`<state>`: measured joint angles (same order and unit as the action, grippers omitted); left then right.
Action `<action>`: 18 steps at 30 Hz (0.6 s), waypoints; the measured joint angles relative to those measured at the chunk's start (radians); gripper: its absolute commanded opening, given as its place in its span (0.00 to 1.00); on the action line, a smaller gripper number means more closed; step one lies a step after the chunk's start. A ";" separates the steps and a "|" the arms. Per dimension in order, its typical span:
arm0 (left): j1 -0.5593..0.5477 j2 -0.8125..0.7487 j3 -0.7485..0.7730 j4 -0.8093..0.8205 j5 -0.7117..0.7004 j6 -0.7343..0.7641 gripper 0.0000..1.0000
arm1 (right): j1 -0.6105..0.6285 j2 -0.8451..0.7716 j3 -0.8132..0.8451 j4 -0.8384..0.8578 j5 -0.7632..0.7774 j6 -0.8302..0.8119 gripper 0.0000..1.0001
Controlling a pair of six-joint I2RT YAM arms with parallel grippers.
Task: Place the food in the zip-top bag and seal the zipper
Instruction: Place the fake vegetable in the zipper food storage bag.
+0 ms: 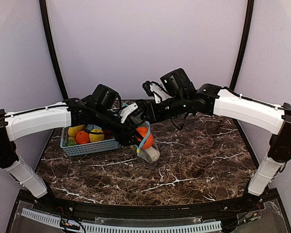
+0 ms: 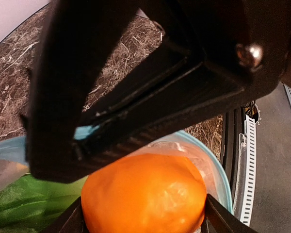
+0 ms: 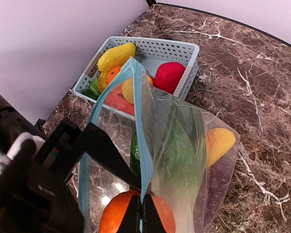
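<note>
1. Zip-top bag (image 3: 184, 111) – clear, crinkly plastic, bottom down on the marble-look table (image 1: 199, 160), mouth up, just beside the basket (image 3: 150, 44).
2. Zipper (image 3: 140, 126) – thin teal strip, bowed open round the mouth.
3. Already inside: leafy green cabbage (image 3: 177, 155), smooth yellow-orange piece (image 3: 218, 143), bumpy purple grapes (image 3: 214, 182) low down, all a bit hazy through the plastic.
4. Right gripper (image 3: 143, 217) – black fingers pinched tight on the zipper's near side, holding that edge up.
5. Left gripper (image 2: 143, 222) – clamped on a round, glossy orange piece (image 2: 143, 194) right at the bag's mouth. From the left wrist, mostly walled off by the right gripper's black body overhead, so can't see much else there tbh.
6. Basket – pale teal perforated plastic, rectangular, with a long yellow piece (image 3: 116, 56), a red lump (image 3: 169, 76) and a few more bits inside.
7. Table – dark brown, white veins, pretty shiny; plain lilac walls (image 1: 145, 43) all round.
</note>
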<state>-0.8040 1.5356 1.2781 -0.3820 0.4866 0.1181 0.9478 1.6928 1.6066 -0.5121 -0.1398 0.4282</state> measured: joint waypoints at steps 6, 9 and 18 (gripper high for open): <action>-0.009 0.036 0.007 -0.006 -0.020 0.037 0.68 | -0.009 0.003 0.000 -0.011 -0.005 0.006 0.00; -0.011 0.042 0.013 -0.004 -0.051 0.036 0.71 | -0.014 0.006 0.000 -0.007 -0.005 0.010 0.00; -0.015 0.042 0.013 0.000 -0.060 0.023 0.91 | -0.015 0.007 0.000 -0.005 0.001 0.018 0.00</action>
<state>-0.8188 1.5780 1.2911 -0.3820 0.4271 0.1410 0.9329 1.7000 1.6066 -0.5167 -0.1387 0.4465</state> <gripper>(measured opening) 0.832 0.005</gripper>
